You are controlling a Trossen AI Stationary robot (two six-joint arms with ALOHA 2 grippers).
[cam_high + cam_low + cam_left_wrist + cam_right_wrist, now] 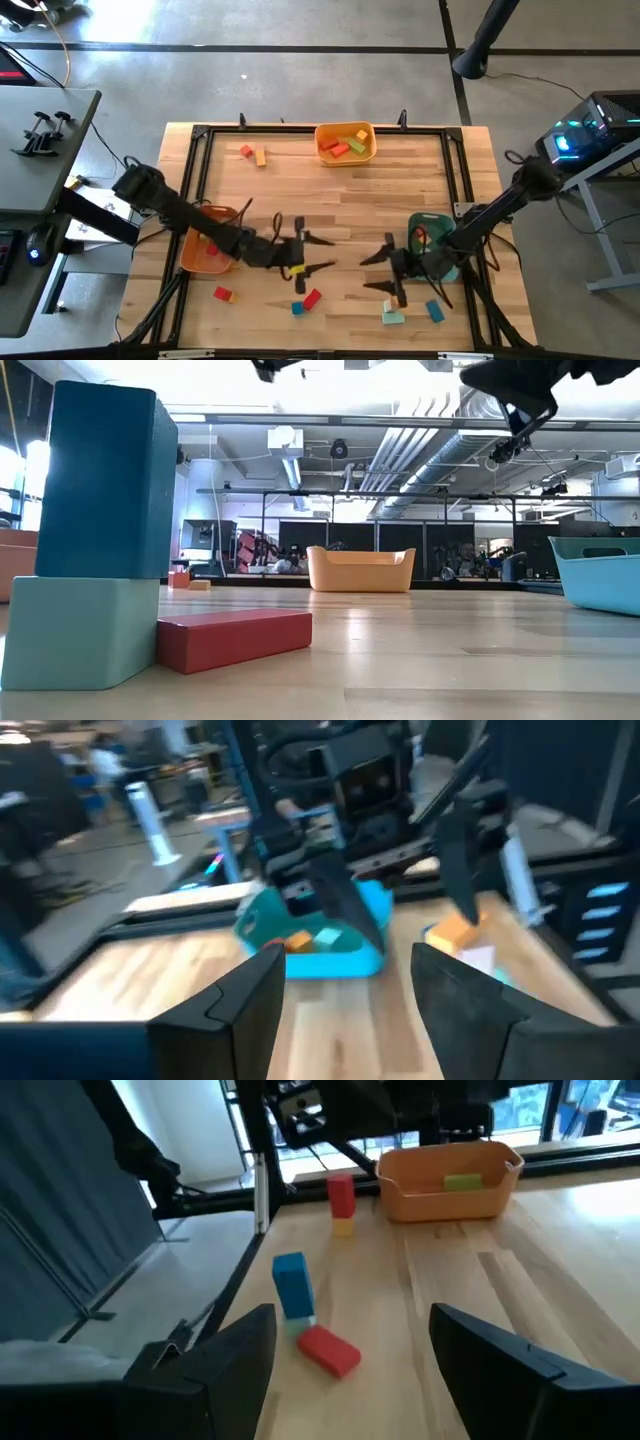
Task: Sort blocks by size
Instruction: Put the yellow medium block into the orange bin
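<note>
Both claws spread, holding nothing, over the bare wood table [330, 200].
We see left gripper [312, 252] facing right gripper [378, 272]; blocks [310, 299] scattered near edge, others inside the far orange tray [345, 155].

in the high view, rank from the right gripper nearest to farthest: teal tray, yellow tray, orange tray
Measured from the right gripper:
1. Teal tray, just beside it on the table's right.
2. Yellow tray, at the far edge.
3. Orange tray, across at the left edge.
</note>
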